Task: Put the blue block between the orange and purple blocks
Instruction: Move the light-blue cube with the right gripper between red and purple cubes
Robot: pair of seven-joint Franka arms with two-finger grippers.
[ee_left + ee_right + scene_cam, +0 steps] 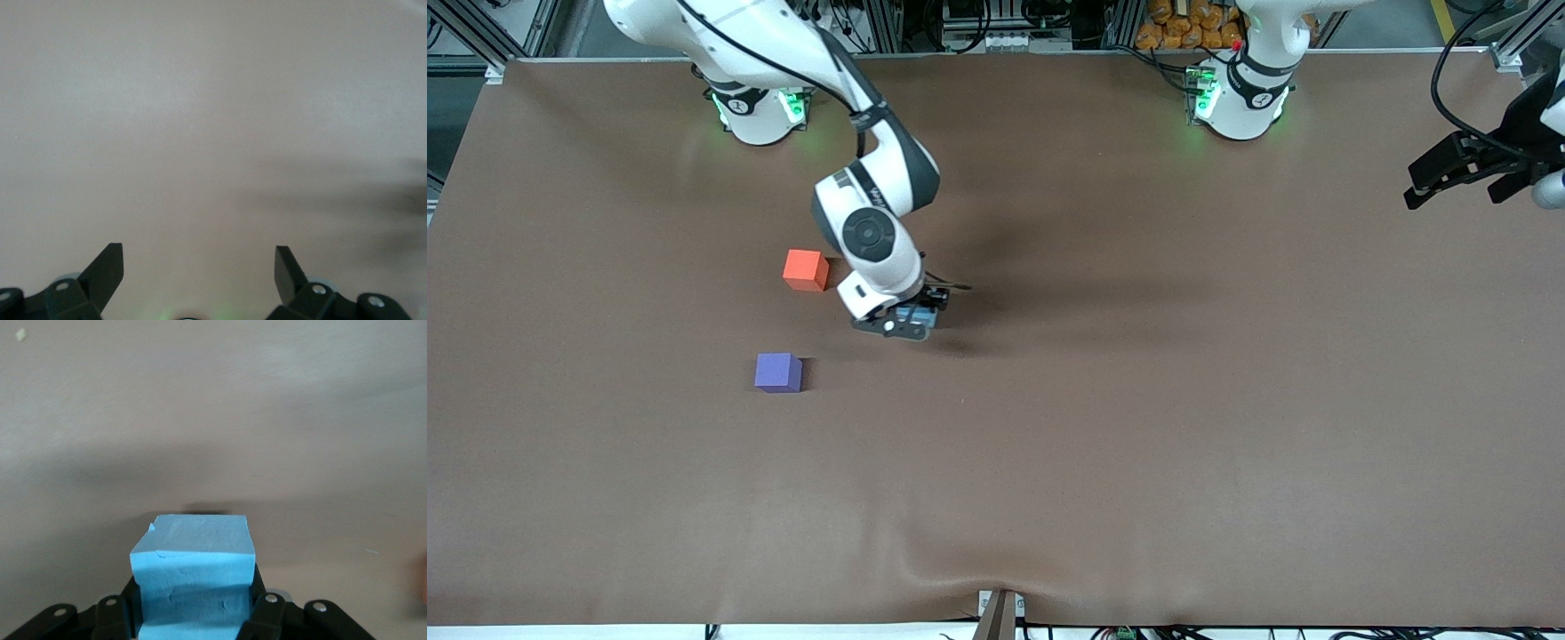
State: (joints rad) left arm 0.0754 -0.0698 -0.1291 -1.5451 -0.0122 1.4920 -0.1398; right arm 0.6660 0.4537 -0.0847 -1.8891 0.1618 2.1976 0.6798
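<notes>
I am pinching the blue block (193, 570) between the fingers of my right gripper (914, 322), low over the table (1138, 427) just beside the orange block (805, 269), toward the left arm's end. The block is clear of the cloth. The purple block (778, 372) is sitting nearer the front camera than the orange block. My left gripper (199, 270) is waiting spread wide and empty above the table's edge, well apart from the orange block.
</notes>
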